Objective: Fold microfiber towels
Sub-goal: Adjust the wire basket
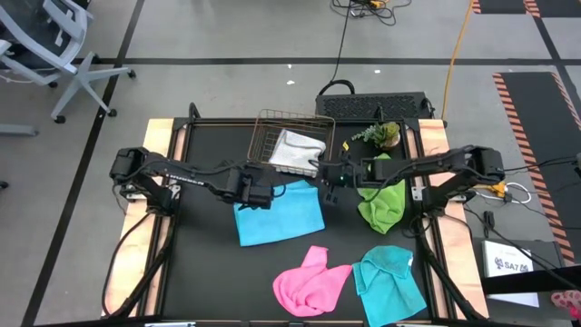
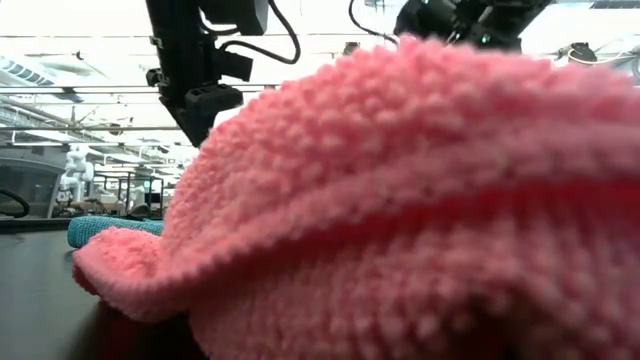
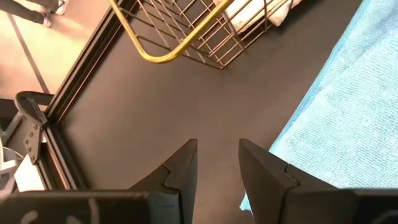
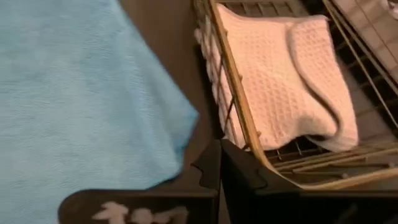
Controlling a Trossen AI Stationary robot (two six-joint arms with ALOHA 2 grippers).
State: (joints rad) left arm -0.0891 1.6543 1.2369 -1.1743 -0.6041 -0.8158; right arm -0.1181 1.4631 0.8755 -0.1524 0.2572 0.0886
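Note:
A cyan-blue towel [image 1: 277, 213] lies spread flat on the black table top between my two grippers. My left gripper [image 3: 217, 168] hovers open above the bare table next to the towel's left edge [image 3: 336, 130], with nothing between its fingers. My right gripper [image 4: 219, 169] is shut on nothing above the towel's far right corner [image 4: 183, 118], next to the copper wire basket [image 4: 239, 99]. A white-grey towel [image 1: 295, 151] lies folded in the basket. A lime green towel [image 1: 383, 202], a pink towel [image 1: 311, 280] and a second cyan-blue towel [image 1: 388, 283] lie crumpled on the table.
The copper wire basket [image 1: 272, 127] stands at the table's far middle, close to both grippers. A small green plant [image 1: 381, 134] stands at the far right. The pink towel [image 2: 400, 200] fills most of the low view. Bare table top lies at the near left.

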